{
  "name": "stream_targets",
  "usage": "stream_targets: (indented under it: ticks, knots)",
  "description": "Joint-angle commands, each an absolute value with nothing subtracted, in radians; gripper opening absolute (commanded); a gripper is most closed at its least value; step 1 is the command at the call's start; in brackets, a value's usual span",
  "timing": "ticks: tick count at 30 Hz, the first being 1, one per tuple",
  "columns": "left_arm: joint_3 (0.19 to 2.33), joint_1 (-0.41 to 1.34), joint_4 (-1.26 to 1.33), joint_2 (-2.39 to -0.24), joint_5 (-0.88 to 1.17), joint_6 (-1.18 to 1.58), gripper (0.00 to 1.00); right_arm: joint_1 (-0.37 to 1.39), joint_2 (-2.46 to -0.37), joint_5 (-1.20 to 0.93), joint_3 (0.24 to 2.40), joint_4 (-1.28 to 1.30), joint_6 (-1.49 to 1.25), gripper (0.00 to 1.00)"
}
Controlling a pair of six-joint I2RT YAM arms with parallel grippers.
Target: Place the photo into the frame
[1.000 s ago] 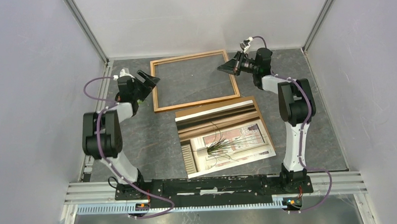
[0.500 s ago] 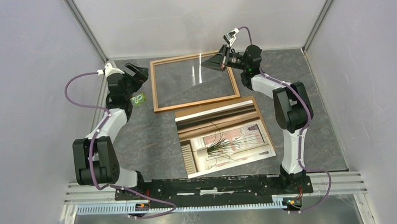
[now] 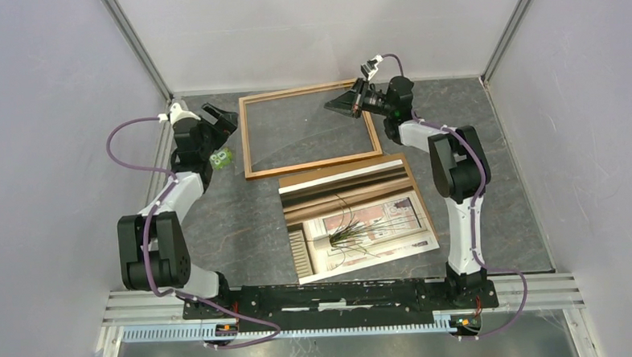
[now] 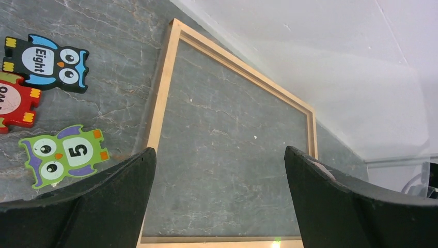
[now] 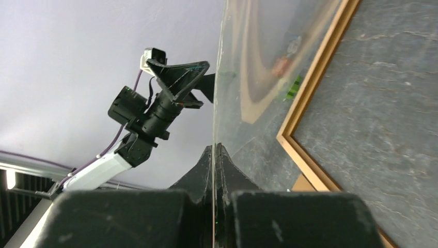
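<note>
The photo lies face up in the table's middle, on a brown board whose edge shows at its top and right. The wooden frame lies flat behind it, with bare table showing inside; it also shows in the left wrist view and the right wrist view. My right gripper is shut on the edge of a clear pane, held tilted above the frame's far right corner. My left gripper is open and empty above the frame's left side.
Three owl-shaped puzzle pieces lie left of the frame: a green one marked 5, a blue-black one marked Eight and a red one. White walls close the back and sides.
My left arm has stretched out and its gripper has moved up beside the frame's left rail. My right gripper has moved left over the frame with the clear pane.
</note>
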State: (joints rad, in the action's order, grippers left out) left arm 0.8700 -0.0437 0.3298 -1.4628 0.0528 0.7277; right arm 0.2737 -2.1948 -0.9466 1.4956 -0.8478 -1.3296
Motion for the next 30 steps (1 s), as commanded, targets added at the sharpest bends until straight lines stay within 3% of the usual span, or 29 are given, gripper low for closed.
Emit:
stream_targets:
  ticks: [1, 30]
  knots:
    - [0.874, -0.046, 0.354, -1.498, 0.035, 0.674, 1.00, 0.238, -2.201, -0.898, 1.495, -0.794, -1.226, 0.00]
    - [0.888, -0.042, 0.380, -1.569, 0.069, 0.693, 1.00, 0.166, -2.298, -1.005, 1.428, -0.969, -1.340, 0.00]
